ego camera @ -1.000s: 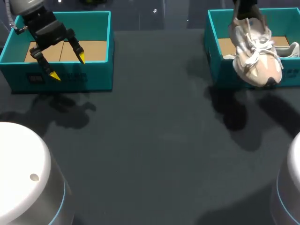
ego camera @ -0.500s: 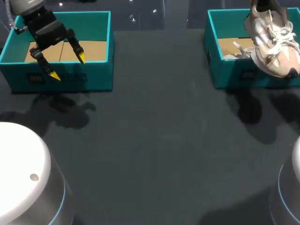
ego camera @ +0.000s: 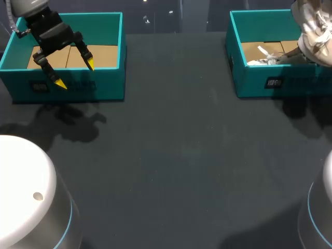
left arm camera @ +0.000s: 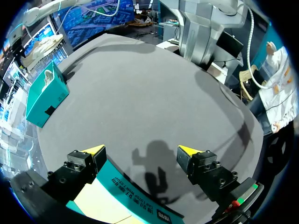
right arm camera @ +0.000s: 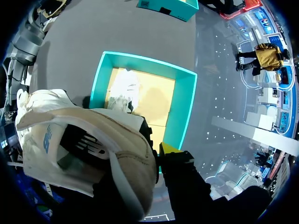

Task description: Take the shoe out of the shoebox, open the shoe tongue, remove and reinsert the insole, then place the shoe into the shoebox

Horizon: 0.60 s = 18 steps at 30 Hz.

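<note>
Currently shoe [ego camera: 313, 31] hangs in the air over the right shoebox [ego camera: 249, 83], collar pinched in the right gripper [right arm camera: 156, 148]. Looks like step one only; tongue, insole and re-boxing all left. Left gripper [ego camera: 75, 73] idle over the other box [ego camera: 106, 85], fingers spread.

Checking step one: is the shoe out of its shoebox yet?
Out: the shoe hangs in the right jaws above the shoebox, whose floor shows beneath it.
</note>
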Each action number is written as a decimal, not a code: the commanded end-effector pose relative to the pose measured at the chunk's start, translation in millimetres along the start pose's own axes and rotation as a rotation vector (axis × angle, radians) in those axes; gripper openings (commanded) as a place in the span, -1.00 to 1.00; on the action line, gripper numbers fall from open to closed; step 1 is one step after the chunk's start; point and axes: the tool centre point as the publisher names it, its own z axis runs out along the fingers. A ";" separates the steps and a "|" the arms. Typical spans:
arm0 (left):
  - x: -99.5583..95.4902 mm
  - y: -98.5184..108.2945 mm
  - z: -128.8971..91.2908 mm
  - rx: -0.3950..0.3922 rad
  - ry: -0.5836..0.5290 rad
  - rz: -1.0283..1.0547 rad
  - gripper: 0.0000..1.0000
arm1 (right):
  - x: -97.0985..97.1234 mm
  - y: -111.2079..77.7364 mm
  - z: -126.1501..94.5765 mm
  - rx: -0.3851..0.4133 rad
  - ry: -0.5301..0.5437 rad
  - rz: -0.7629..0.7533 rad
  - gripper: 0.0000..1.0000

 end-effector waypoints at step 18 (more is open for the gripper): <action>0.9 -0.3 -0.2 -0.003 0.000 0.001 1.00 | -43.2 -102.2 43.0 -0.065 0.058 0.570 -1.00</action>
